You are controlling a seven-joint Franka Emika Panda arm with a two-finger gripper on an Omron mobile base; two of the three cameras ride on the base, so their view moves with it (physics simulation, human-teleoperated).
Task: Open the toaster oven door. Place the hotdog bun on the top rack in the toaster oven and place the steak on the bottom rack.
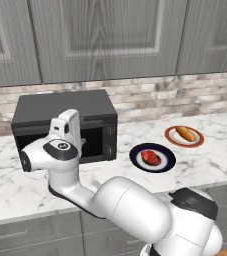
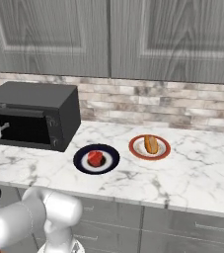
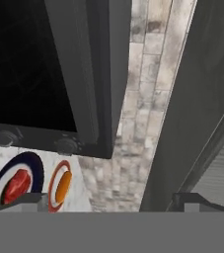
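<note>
The black toaster oven stands at the back left of the counter, and its door with the dark glass window is shut. My gripper hovers open just in front of the door, near its upper edge, holding nothing. In the hand view the gripper looks along the oven front past its knobs. The red steak lies on a dark blue plate. On an orange-rimmed plate further right rests the hotdog bun. The racks are hidden behind the door.
Grey wall cabinets hang above a brick backsplash. The marble counter runs on to the right of both plates. Its front edge passes under my arm, with grey drawers below.
</note>
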